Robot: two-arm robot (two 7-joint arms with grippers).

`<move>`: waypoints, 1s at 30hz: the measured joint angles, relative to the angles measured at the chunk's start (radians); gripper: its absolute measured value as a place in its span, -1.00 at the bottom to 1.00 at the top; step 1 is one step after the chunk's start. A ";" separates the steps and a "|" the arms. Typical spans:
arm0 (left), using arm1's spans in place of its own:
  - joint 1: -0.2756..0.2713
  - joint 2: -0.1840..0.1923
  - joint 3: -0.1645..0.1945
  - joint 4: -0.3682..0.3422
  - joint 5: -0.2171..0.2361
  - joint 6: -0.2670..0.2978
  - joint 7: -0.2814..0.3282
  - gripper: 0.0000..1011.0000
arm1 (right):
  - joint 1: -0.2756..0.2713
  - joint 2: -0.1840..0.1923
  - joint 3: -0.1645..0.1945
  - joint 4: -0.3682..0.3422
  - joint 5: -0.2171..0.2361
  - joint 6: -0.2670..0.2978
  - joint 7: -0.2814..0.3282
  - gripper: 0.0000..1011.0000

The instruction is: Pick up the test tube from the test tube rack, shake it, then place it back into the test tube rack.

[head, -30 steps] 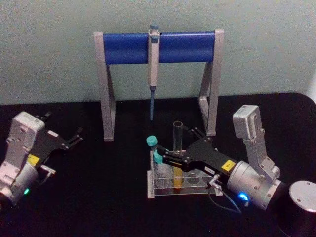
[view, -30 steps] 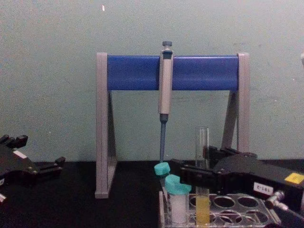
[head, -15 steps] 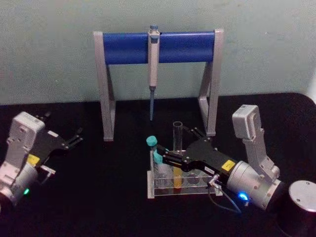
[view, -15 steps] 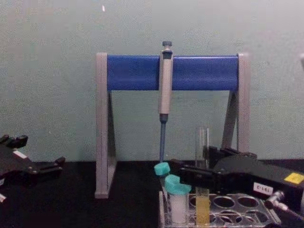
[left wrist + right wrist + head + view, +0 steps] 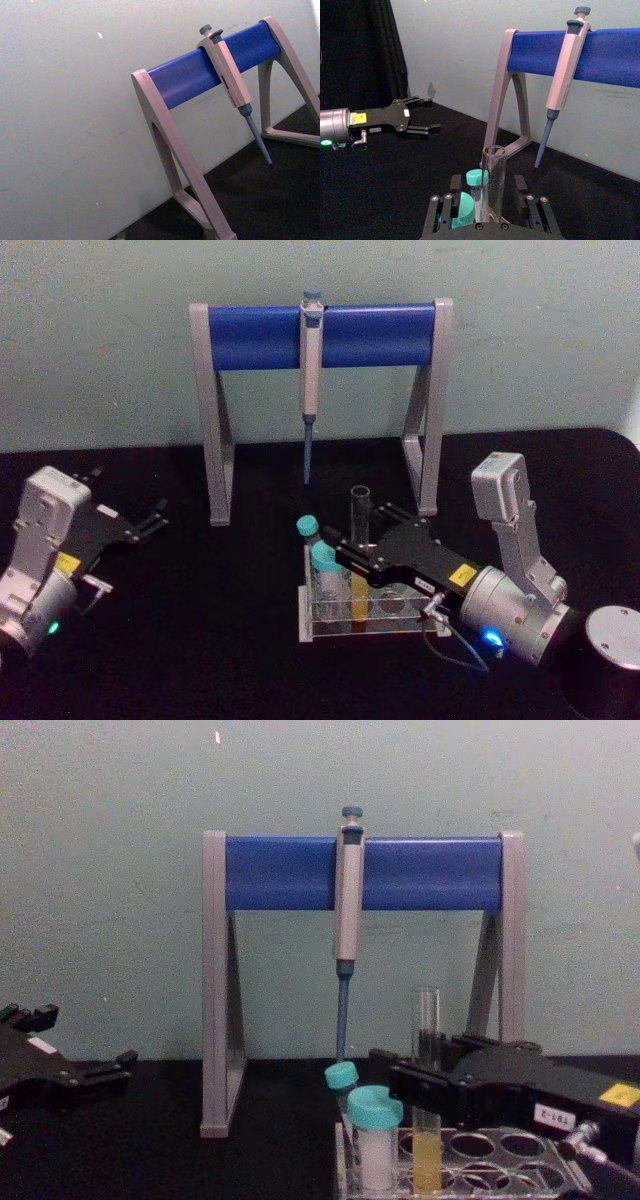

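While the test tube (image 5: 358,502) stood upright in the test tube rack (image 5: 400,628), near the centre of the black surface (image 5: 220,640), the right gripper (image 5: 354,532) extended toward it from 4 o'clock and straddled it at mid-height. The jaws were parted wider than the tube, one finger on each side. In the right wrist view a gap was visible between the tube and each finger. Yellow liquid (image 5: 427,1165) filled the lower part of the tube, below the level of the fingers.

Two white vials with teal caps (image 5: 325,558) stood in the rack at 9 o'clock of the tube, just beside it. At 12 o'clock of the rack stood a grey-legged stand (image 5: 215,440) with a blue crossbar. A pipette (image 5: 310,360) hung from the bar, tip down.

The left gripper (image 5: 150,518) lay at 9 o'clock, well apart from the rack, with its fingers spread.
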 joint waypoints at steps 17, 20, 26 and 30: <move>0.000 0.000 0.000 0.000 0.000 0.000 0.000 0.98 | 0.000 0.001 0.000 -0.001 0.001 -0.001 -0.001 -0.56; 0.000 0.000 0.000 0.000 0.000 0.000 0.000 0.98 | 0.000 0.001 0.000 -0.001 0.001 -0.001 -0.001 -0.56; 0.000 0.000 0.000 0.000 0.000 0.000 0.000 0.98 | 0.000 0.001 0.000 -0.001 0.001 -0.001 -0.001 -0.56; 0.000 0.000 0.000 0.000 0.000 0.000 0.000 0.98 | -0.005 -0.003 0.007 -0.001 0.002 -0.015 0.005 -0.56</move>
